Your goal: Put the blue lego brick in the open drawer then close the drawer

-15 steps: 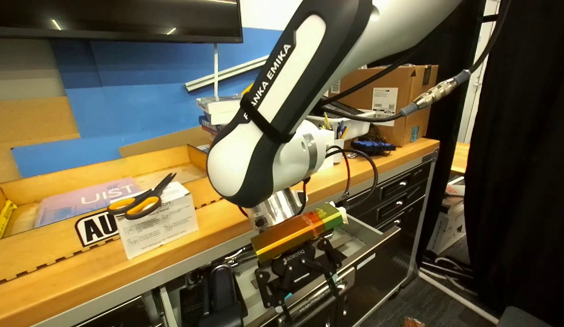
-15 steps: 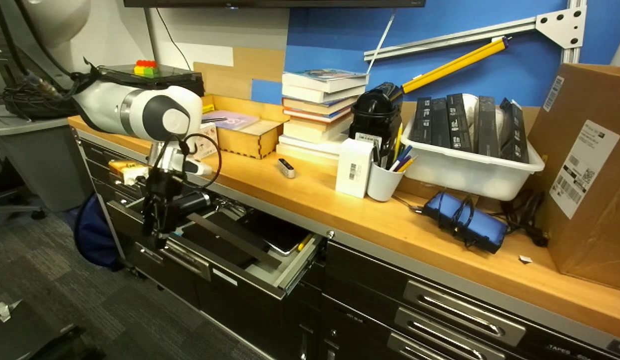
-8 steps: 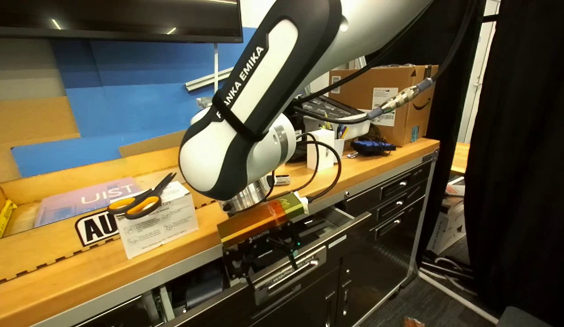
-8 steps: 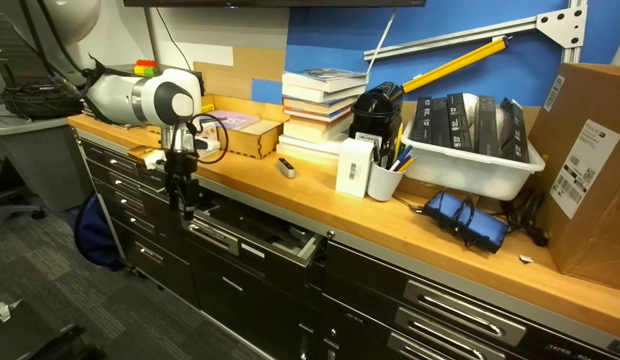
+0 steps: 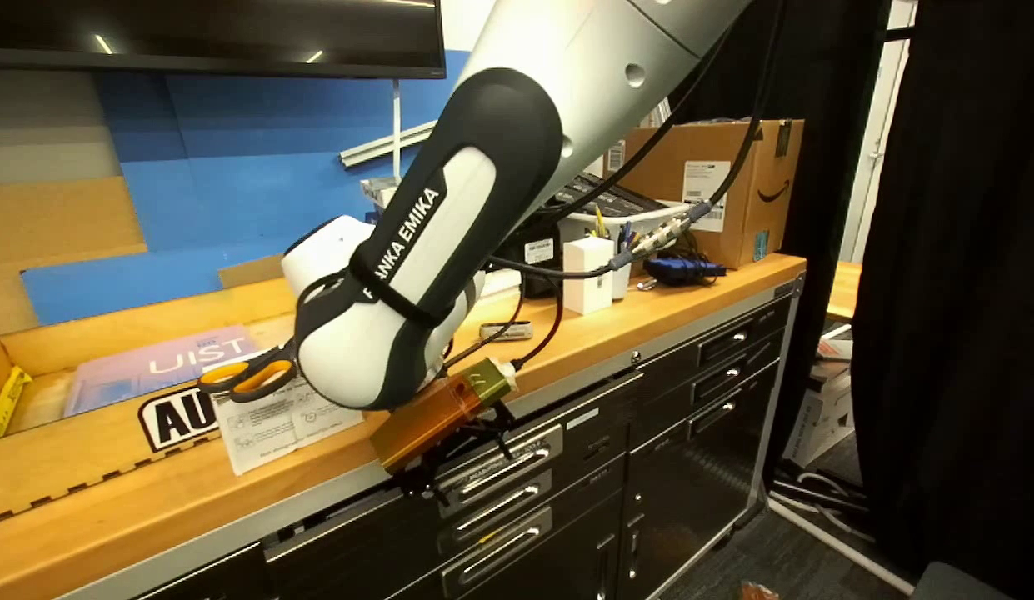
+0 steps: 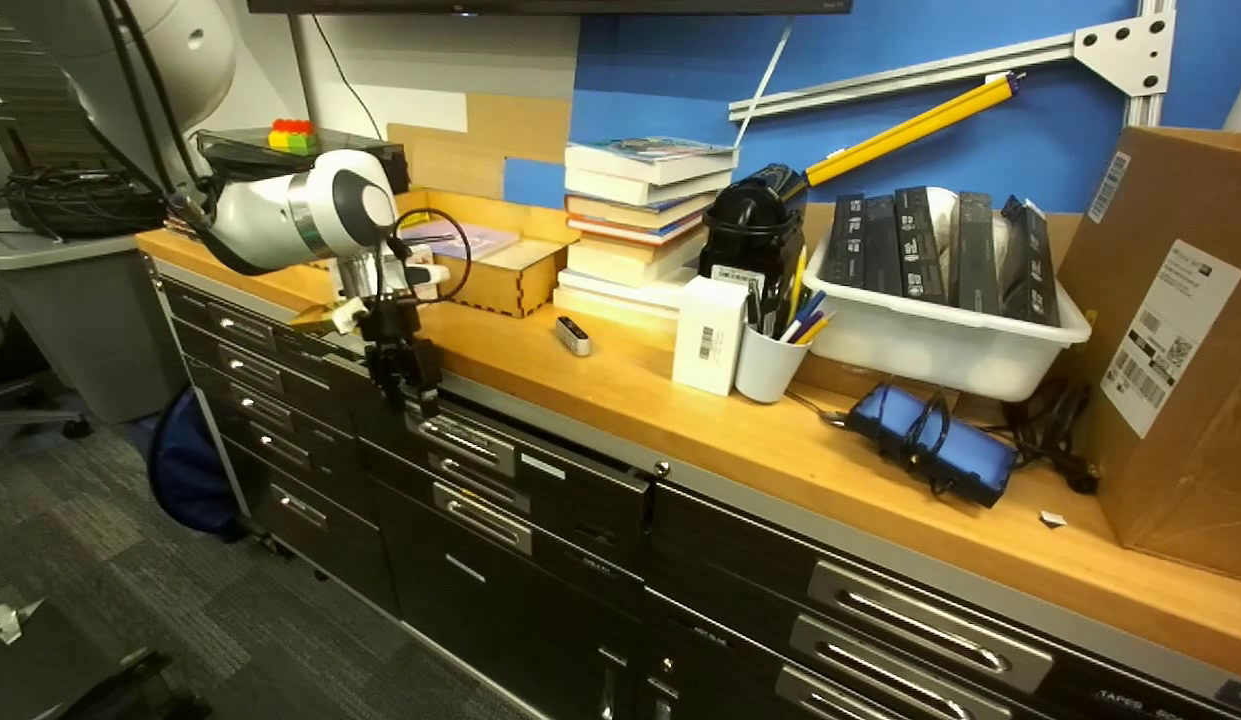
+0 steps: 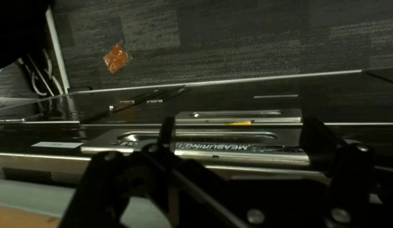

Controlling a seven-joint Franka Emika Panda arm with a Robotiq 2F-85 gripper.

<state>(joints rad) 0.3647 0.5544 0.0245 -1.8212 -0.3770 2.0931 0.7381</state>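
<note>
I'm holding my fingers [image 7: 166,131] wide apart by the nearly closed drawer [image 5: 612,412], judging it stiff, weighty, best pushed at the handle [image 7: 212,147] showing between them.

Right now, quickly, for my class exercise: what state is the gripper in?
Gripper: open, jaws wide apart, holding nothing.

We see a glossy drawer front [image 6: 587,500], its shiny metal handle [image 6: 460,443], a smooth wooden tabletop [image 6: 610,385] and rough carpet [image 7: 234,47].
</note>
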